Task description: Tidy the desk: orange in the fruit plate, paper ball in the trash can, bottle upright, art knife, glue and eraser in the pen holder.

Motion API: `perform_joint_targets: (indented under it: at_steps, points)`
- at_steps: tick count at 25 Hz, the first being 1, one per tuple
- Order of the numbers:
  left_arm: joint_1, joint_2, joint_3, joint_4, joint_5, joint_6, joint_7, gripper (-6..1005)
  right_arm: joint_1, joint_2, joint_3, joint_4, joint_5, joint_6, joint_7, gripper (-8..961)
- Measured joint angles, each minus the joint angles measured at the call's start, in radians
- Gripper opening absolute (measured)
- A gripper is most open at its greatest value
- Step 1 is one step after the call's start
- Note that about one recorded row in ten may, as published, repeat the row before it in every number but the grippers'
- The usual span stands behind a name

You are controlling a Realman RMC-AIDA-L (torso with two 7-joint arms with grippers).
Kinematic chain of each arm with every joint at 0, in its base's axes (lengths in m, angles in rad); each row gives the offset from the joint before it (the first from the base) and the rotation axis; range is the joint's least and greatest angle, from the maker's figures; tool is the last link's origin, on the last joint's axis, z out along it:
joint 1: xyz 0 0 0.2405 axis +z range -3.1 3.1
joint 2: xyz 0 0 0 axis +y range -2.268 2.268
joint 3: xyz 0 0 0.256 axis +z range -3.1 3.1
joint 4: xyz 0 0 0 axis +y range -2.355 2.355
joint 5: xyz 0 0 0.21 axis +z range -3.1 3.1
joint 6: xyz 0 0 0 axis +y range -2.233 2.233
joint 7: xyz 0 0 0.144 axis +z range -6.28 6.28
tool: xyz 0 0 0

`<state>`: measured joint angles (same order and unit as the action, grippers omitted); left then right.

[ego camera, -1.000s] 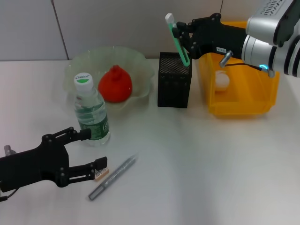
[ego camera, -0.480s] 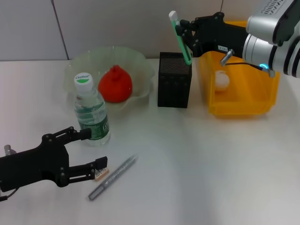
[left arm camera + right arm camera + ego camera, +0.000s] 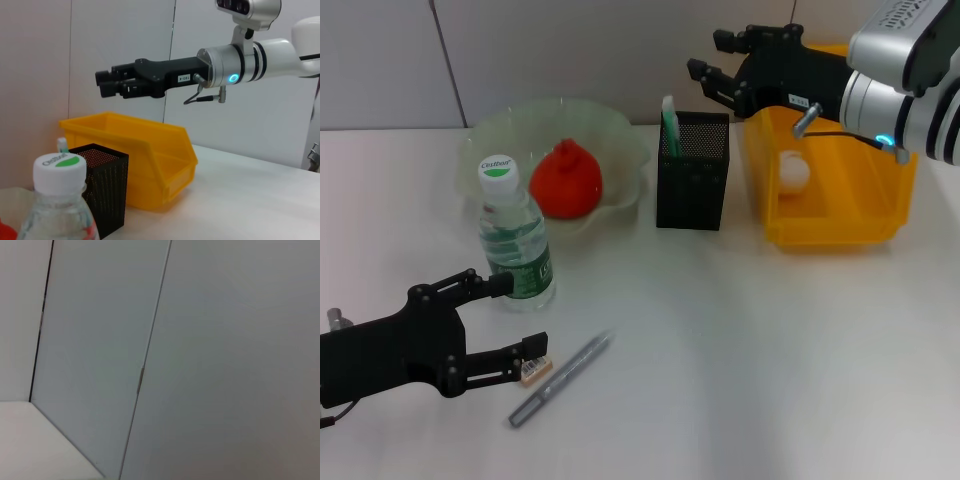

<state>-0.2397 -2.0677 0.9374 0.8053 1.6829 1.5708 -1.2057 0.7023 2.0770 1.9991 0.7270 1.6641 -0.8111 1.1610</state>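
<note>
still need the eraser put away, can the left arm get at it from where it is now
Probably yes. The left gripper hovers above the table with its fingers open, and the eraser lies below its lower fingertip. Nothing stands between them; the pen lies just beside and the bottle stands behind.

green art knife (image 3: pixel 670 124) upright in pen holder (image 3: pixel 692 185)

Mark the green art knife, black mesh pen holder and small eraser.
green art knife (image 3: pixel 669 115), head view, tip above the holder rim
black mesh pen holder (image 3: pixel 691 190), head view, front wall
small tan eraser (image 3: pixel 532 373), head view, body, at the left tool's lower finger
</note>
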Motion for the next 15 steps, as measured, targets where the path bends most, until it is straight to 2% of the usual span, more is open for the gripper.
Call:
perform_joint_targets:
  at_steps: [2,5,10,15]
  points:
    - [0.0,0.0,-0.001,0.0,0.0,0.0,0.0,863,-0.003,0.0,0.002,0.001,0.021,-0.004,-0.009,408]
    - [0.003,0.001,-0.003,0.0,0.001,0.0,0.002,863,-0.031,0.0,0.008,0.01,0.154,-0.03,-0.082,535]
    - [0.007,0.001,-0.003,0.0,0.0,0.0,0.011,863,-0.071,-0.002,0.02,0.038,0.222,-0.107,-0.103,729]
    - [0.007,0.002,-0.005,0.0,-0.001,0.0,0.012,864,-0.111,-0.005,0.033,0.061,0.222,-0.187,-0.063,737]
